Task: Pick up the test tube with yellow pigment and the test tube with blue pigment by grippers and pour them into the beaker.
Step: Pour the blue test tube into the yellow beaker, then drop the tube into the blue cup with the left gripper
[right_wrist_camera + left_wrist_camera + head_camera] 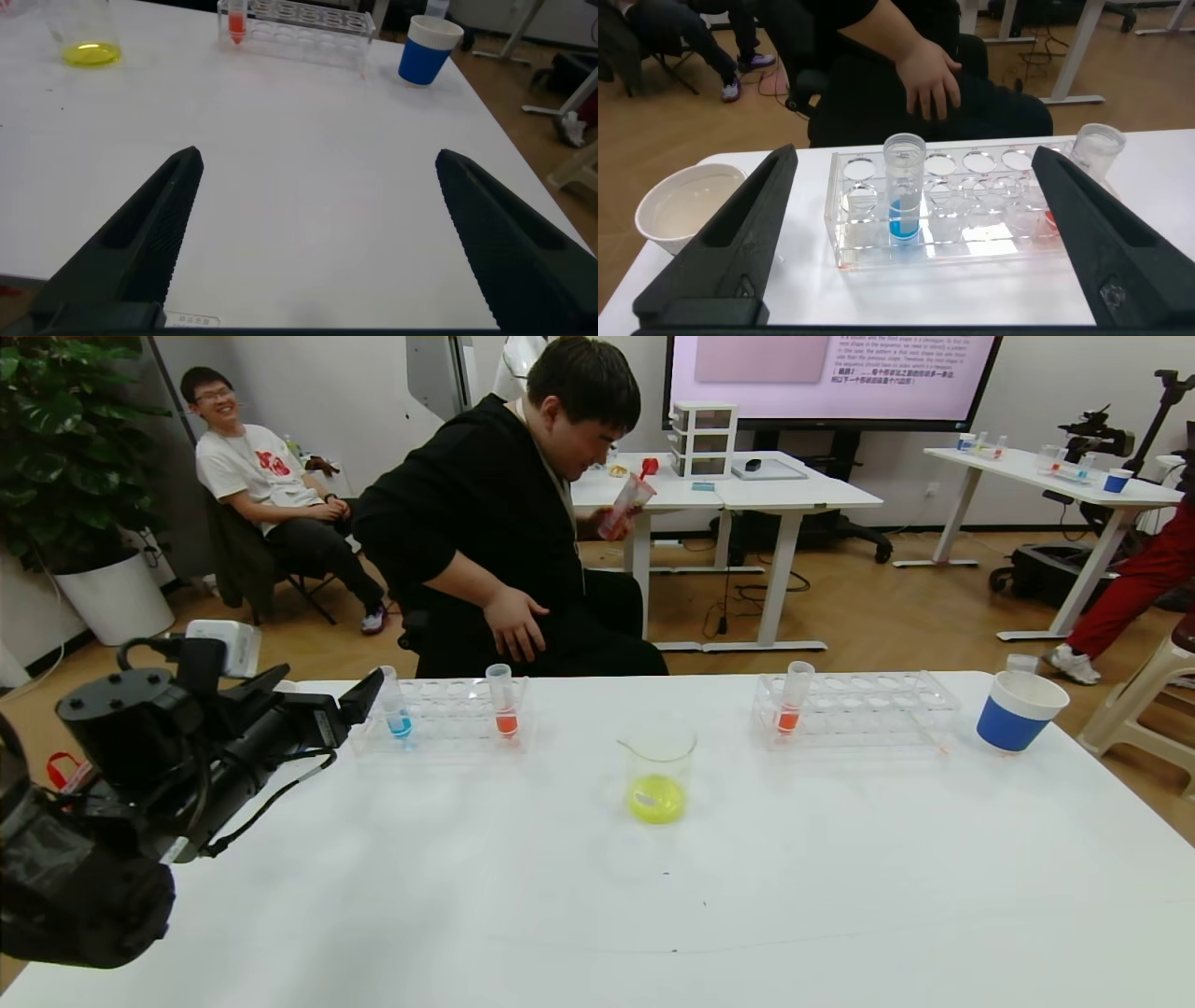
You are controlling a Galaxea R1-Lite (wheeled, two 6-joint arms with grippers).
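Note:
The test tube with blue pigment [399, 709] stands upright in the left clear rack [448, 721]. My left gripper [362, 702] is open and level with that tube, just short of it. In the left wrist view the tube [904, 191] stands centred ahead between the spread fingers of the left gripper [912, 154]. The beaker [659, 770] stands mid-table with yellow liquid in its bottom. No test tube with yellow pigment is in view. My right gripper [320, 157] is open and empty over bare table, outside the head view. The beaker [89, 37] shows far off in the right wrist view.
An orange-red tube [505, 705] stands in the left rack, another [794, 702] in the right rack [868, 709]. A blue paper cup [1018, 711] stands far right. A white cup [687, 210] sits left of the left rack. A person [523, 523] sits behind the table.

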